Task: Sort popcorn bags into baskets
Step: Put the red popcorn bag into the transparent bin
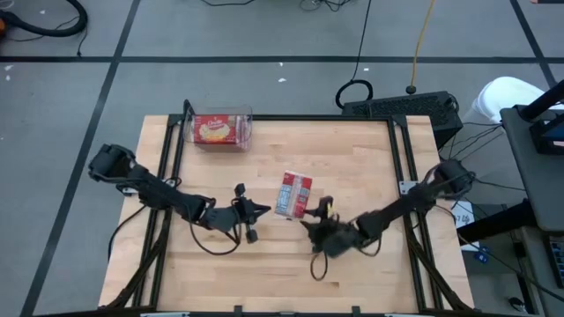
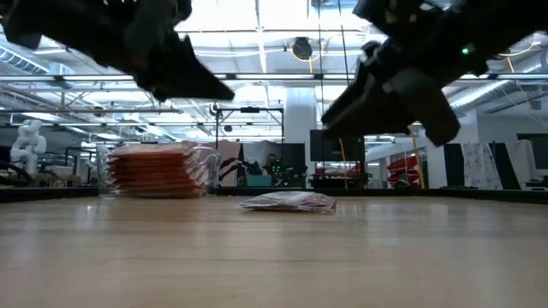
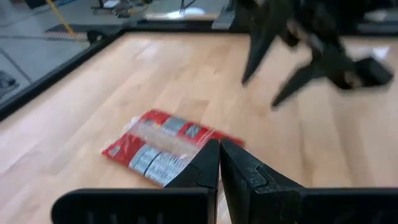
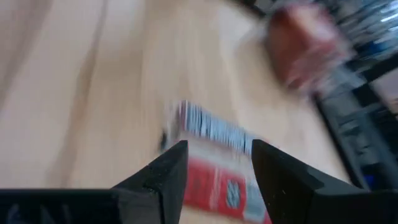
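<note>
1 packet [image 1: 293, 195] lies flat near the middle of the desk [image 1: 370, 158], grey-blue side up, with nothing touching it. The bin [image 1: 247, 128] sits at the far left of the desk and already holds a stack of red packets [image 2: 158, 169] up to about its rim.

The right end effector [image 1: 315, 226] hangs just right of and nearer than the loose packet; its wrist view shows the fingers [image 4: 163, 177] spread apart and empty, with the packet ahead of the gap. The left end effector [image 1: 257, 210] waits just left of the packet, its fingers [image 3: 208, 168] pressed together on nothing.

Risks, as I judge them: the packet is thin and flat, so the right fingers may slide over it or push it away instead of catching an edge. The 2 arms are near each other over the packet, so a reach from either could clip the other. The bin looks full, so 1 more packet may slip off the stack.
</note>
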Motion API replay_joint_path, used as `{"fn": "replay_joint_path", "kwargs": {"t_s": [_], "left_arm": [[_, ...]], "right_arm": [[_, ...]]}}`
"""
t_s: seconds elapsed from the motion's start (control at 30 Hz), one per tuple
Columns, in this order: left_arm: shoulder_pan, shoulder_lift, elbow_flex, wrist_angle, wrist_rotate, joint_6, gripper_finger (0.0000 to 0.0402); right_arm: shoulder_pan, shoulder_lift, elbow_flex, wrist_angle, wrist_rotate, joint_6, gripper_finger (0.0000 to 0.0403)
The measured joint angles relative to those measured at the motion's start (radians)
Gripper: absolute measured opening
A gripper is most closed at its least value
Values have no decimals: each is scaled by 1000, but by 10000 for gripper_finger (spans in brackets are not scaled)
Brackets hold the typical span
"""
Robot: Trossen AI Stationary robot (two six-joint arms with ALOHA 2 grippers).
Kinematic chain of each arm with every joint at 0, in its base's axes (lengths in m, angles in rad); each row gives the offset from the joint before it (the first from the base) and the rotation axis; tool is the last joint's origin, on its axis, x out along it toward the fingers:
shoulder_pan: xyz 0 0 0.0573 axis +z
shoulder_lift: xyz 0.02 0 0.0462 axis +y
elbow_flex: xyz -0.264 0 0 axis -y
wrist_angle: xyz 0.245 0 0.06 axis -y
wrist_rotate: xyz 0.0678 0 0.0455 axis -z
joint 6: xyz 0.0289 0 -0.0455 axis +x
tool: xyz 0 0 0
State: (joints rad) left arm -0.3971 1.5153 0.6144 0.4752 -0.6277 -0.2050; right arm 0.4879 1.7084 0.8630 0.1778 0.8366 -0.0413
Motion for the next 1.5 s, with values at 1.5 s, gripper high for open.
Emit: {"fn": "replay_joint_path", "kwargs": {"t_s": [1.5], "left_arm": [[302,428,92,77,250,-241,21]], "right_arm": [[-350,54,-63,-20,-481,-809,202]]}}
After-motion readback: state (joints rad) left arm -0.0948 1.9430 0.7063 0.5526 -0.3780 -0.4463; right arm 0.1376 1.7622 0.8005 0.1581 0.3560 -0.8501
